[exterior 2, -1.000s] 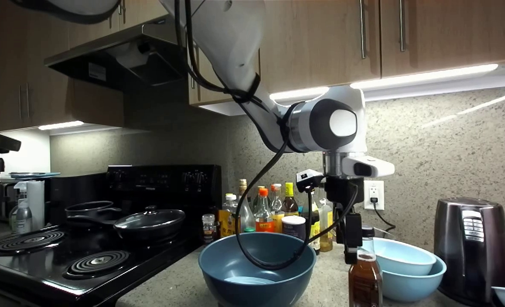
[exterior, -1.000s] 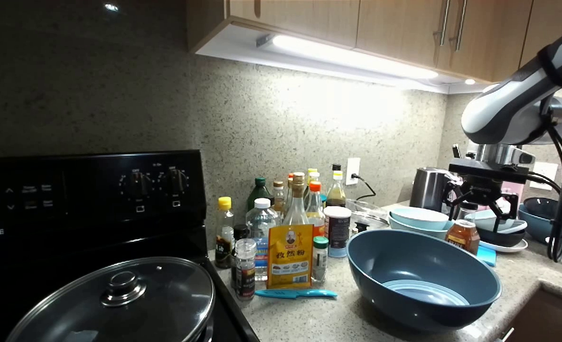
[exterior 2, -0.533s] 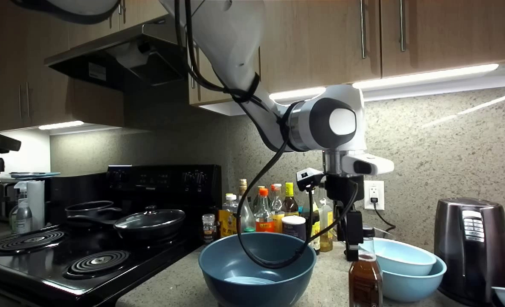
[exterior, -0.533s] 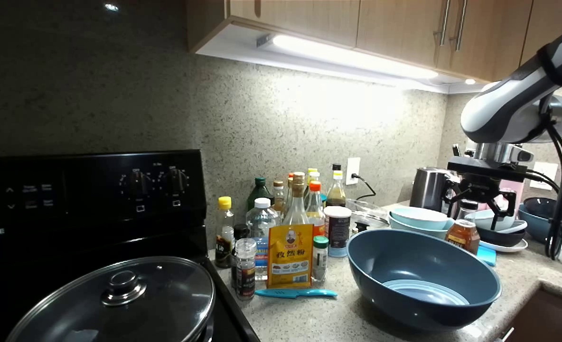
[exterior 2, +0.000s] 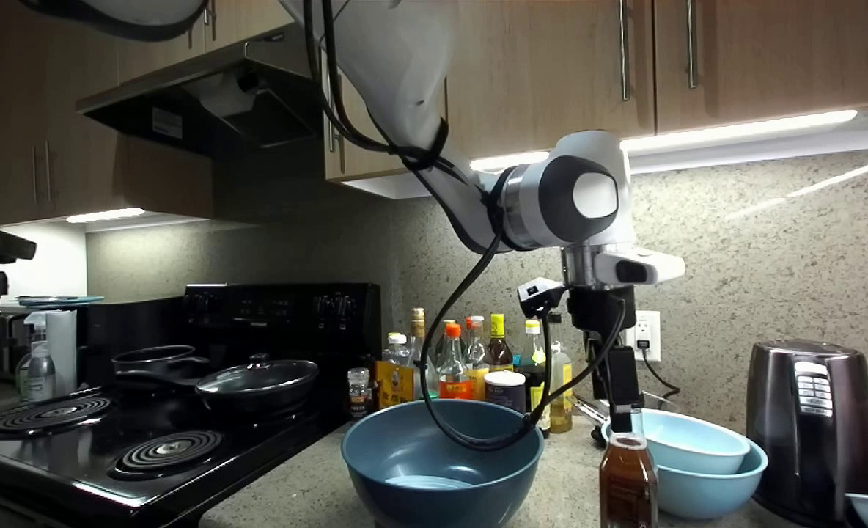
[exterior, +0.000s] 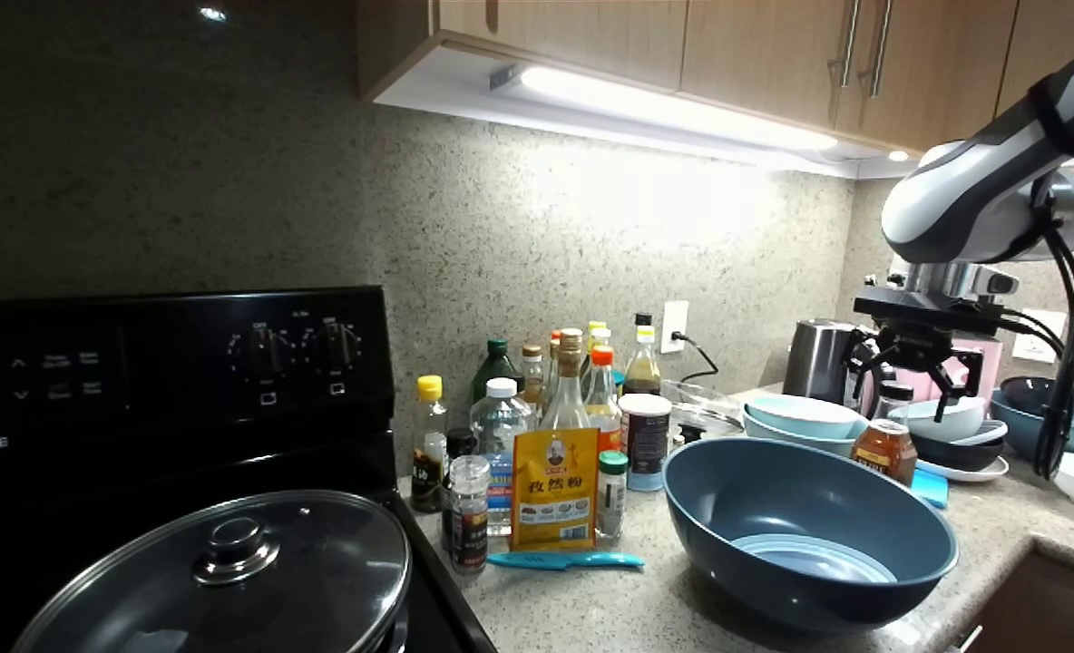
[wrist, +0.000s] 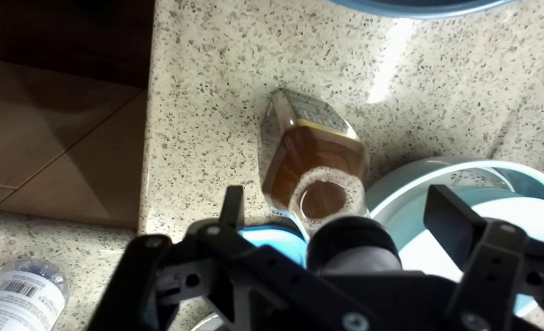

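Observation:
My gripper (wrist: pixel 338 207) stands open, jaws wide apart. An upright clear bottle of amber liquid (wrist: pixel 315 154), black-capped, shows between its fingers in the wrist view. The cap (wrist: pixel 352 234) lies close below the palm, with a gap to each fingertip; nothing is gripped. In an exterior view the labelled bottle (exterior: pixel 885 451) stands under the gripper (exterior: pixel 903 408), its cap seen between the fingers. Side-on, the gripper (exterior 2: pixel 621 419) covers the cap of the bottle (exterior 2: pixel 628 480), leaving its body in sight.
A large blue bowl (exterior: pixel 709 535) stands near the bottle. Light-blue bowls (exterior 2: pixel 712 480) sit right beside it, with a dark kettle (exterior 2: pixel 811 433) behind. Small stacked bowls (exterior: pixel 959 449) and a blue item (exterior: pixel 929 487) are close by. The counter edge (wrist: pixel 145 151) drops off to the left.
The gripper has risen slightly. It stays open. The bottle and bowls have not moved.

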Controlling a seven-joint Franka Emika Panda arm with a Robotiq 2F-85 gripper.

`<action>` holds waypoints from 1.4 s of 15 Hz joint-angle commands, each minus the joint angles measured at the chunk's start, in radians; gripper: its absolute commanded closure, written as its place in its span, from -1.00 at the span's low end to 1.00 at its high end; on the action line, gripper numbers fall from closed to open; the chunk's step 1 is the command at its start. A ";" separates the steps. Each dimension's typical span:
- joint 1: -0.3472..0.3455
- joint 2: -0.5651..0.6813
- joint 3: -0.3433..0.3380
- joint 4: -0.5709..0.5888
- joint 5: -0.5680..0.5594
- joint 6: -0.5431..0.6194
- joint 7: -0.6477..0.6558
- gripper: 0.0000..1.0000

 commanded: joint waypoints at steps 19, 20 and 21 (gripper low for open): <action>-0.030 0.037 0.005 0.011 0.059 0.055 -0.146 0.21; -0.030 0.037 0.006 0.010 0.063 0.061 -0.154 0.36; -0.030 0.036 0.006 0.009 0.067 0.066 -0.163 0.48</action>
